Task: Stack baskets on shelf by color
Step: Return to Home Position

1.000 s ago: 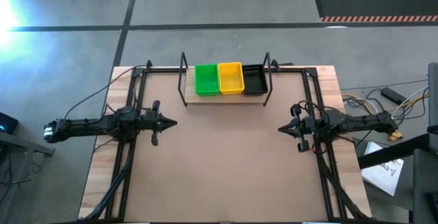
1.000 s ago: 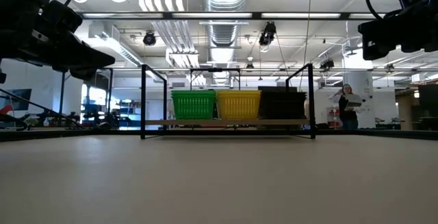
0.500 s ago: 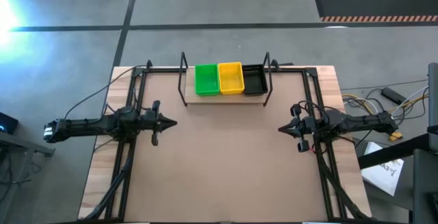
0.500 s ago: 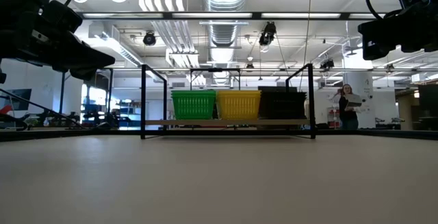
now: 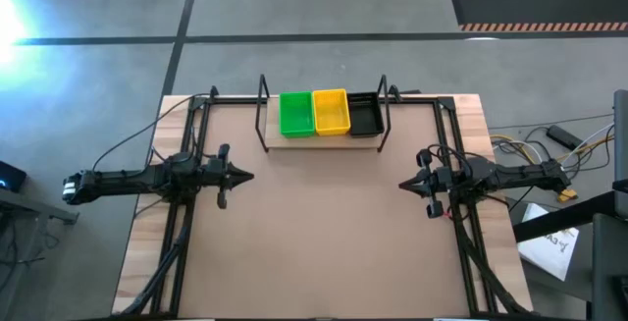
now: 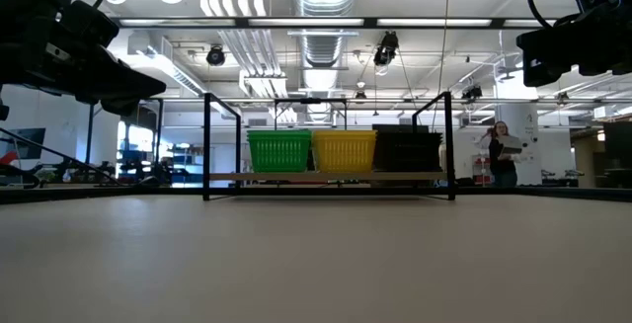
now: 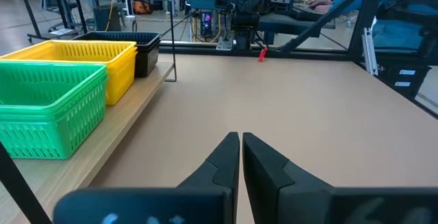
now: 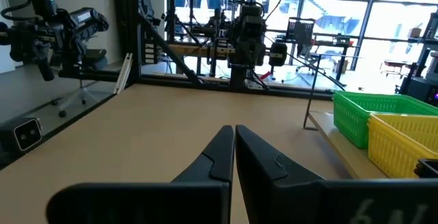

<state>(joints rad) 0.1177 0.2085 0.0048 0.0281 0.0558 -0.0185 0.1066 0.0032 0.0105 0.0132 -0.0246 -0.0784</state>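
Left claw (image 5: 250,176), right claw (image 5: 402,186) closed over tabletop (image 5: 314,228); workshop (image 6: 326,12) beyond

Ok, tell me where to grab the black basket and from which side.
I'd take the black basket by its end wall facing the arms, from above, jaws straddling the rim. The yellow basket sits against one long side and the shelf's wire upright stands close to the other; the top is open.

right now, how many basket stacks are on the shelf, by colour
green stack: 1
yellow stack: 1
black stack: 1
total: 3 stacks, side by side on the shelf; the number of baskets nested in each stack cannot be told from these views.
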